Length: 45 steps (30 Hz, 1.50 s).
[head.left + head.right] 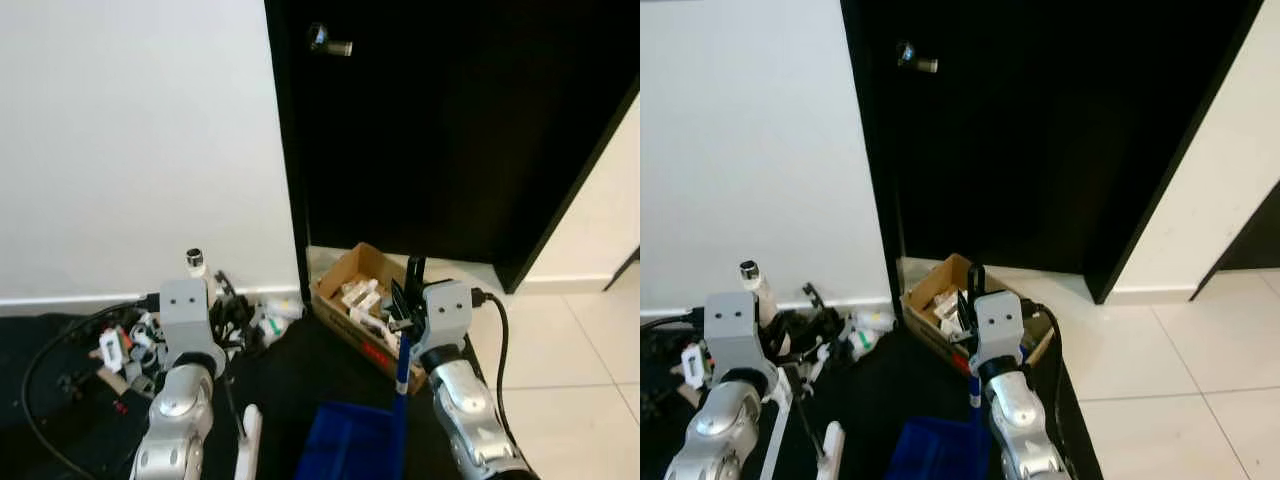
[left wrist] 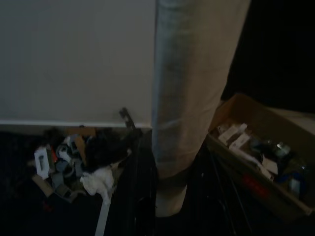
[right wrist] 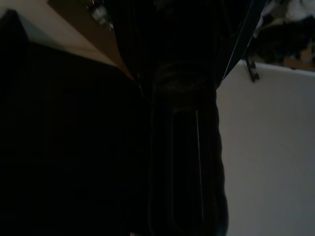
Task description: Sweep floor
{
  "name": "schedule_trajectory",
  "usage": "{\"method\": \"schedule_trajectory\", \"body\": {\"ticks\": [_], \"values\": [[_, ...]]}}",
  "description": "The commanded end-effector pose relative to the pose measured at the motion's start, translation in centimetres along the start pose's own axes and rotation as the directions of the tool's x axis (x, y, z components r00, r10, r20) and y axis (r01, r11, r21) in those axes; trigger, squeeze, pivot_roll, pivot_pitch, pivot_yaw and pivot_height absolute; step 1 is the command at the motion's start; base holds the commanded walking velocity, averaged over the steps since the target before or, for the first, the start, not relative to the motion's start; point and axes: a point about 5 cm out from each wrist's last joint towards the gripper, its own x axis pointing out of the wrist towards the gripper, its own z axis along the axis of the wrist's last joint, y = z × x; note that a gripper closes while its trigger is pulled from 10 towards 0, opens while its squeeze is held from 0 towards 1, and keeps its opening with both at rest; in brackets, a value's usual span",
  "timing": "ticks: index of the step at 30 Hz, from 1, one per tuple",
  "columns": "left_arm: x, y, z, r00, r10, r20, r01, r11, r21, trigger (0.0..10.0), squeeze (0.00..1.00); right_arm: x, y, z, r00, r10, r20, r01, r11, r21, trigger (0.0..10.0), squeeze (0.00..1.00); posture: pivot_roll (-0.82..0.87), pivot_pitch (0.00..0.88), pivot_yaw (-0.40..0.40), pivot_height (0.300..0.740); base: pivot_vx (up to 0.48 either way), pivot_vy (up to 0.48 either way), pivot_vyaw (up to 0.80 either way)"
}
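Broom handle (image 2: 192, 98): you have the pale pole right in front of the left wrist camera, running up between the left fingers. It should feel light and stiff, a smooth tube that may twist in the grip, so hold it on the shaft and squeeze firmly.
Dustpan (image 1: 350, 445): the blue pan sits low beside the right arm; its blue handle (image 1: 402, 365) rises to the right gripper. Thin plastic by the look of it, light and slightly springy.
Left gripper (image 1: 205, 275): raised in front of the chest with the wrist block upright. You cannot tell whether its jaws are pressed on the pole.
Right gripper (image 1: 410, 290): also raised, fingers pointing forward, just over the cardboard box (image 1: 355, 300). The jaws appear closed around the dustpan handle's top, though the dark wrist view does not confirm it.
Litter (image 1: 135, 345): scraps and cables lie on the dark floor beyond and below the left jaws, against the white wall (image 1: 130, 150).
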Motion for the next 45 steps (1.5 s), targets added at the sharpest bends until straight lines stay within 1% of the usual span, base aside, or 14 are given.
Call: {"method": "schedule_trajectory", "body": {"ticks": [1, 45], "values": [[0.02, 0.15, 0.39, 1.0, 0.008, 0.021, -0.008, 1.0, 0.007, 10.0, 0.0, 0.05, 0.48, 0.26, 1.0, 0.014, 0.019, -0.014, 1.0, 0.005, 10.0, 0.0, 0.09, 0.092, 0.024, 0.74, 0.0, 0.364, 0.0], [0.11, 0.0, 0.46, 1.0, -0.004, 0.024, 0.004, 1.0, 0.007, 10.0, 0.0, -0.14, 0.49, 0.14, 1.0, 0.014, 0.019, -0.014, 1.0, -0.003, 10.0, 0.0, 0.08, 0.092, 0.029, 0.74, 0.0, 0.329, 0.0]]}}
